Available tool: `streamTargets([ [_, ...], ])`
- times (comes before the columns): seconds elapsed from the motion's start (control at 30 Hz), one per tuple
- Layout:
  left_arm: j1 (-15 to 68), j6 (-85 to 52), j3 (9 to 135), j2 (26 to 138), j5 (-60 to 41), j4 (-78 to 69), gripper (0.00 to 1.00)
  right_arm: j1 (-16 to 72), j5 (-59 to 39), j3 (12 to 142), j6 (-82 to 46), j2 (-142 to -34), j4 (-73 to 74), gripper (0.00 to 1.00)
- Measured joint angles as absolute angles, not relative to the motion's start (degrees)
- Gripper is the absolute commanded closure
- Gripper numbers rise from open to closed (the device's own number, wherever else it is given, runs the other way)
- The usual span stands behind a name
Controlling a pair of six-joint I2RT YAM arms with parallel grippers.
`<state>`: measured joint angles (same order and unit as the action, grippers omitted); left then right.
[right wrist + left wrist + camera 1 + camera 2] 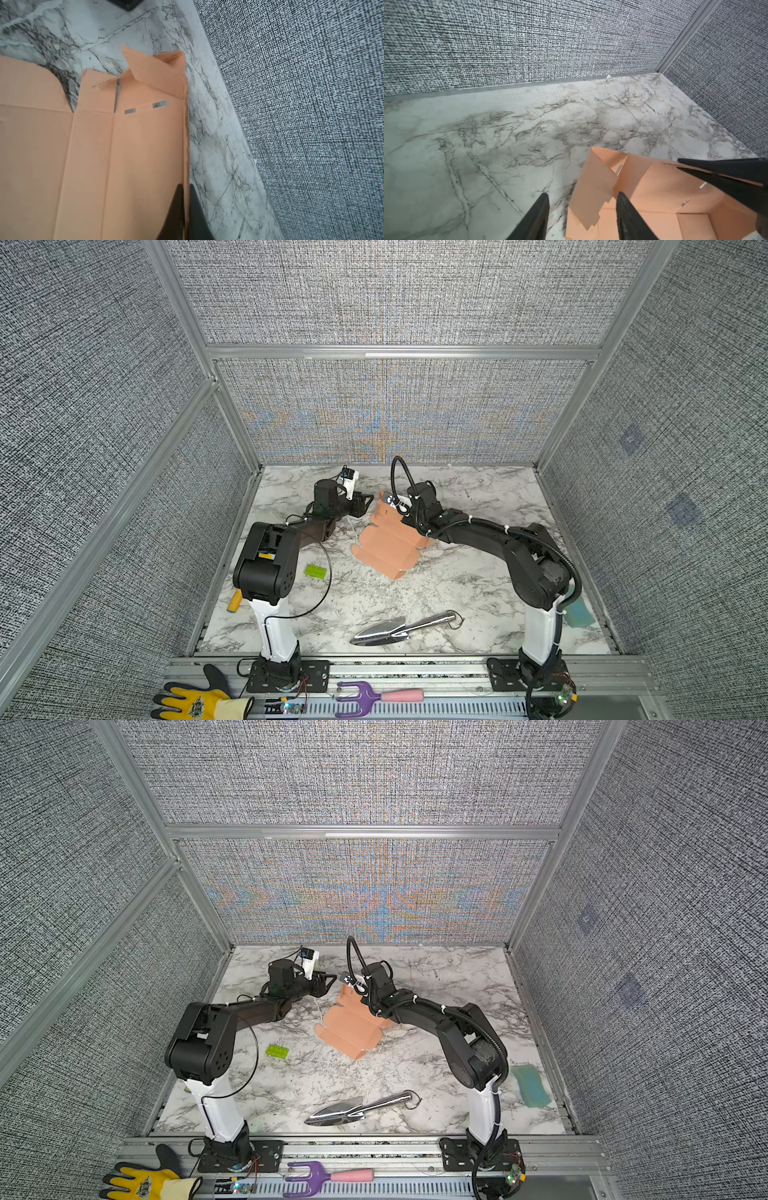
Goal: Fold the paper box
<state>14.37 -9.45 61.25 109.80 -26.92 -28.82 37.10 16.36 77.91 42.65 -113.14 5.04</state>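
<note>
Pinching the raised wall of the paper box (388, 545) on the marble table (457, 585), right gripper (186, 188) clamped on its edge | left gripper (582, 194) jaws parted, empty, side flap (593, 187) just ahead of its tips | next, likely: ease flap inward, gently.
</note>
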Motion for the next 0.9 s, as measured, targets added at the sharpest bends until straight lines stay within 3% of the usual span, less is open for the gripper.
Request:
streamTargets([
  [0.5, 13.1, -11.2, 60.6, 111.7, -30.2, -31.9, 0.46, 39.5, 22.7, 74.9, 49.1, -114.5, 14.2, 0.91],
  [0.9, 13.1, -10.3, 69.9, 118.5, -26.6, -25.0, 0.48, 39.9, 23.4, 71.6, 51.4, -113.1, 20.1, 0.9],
])
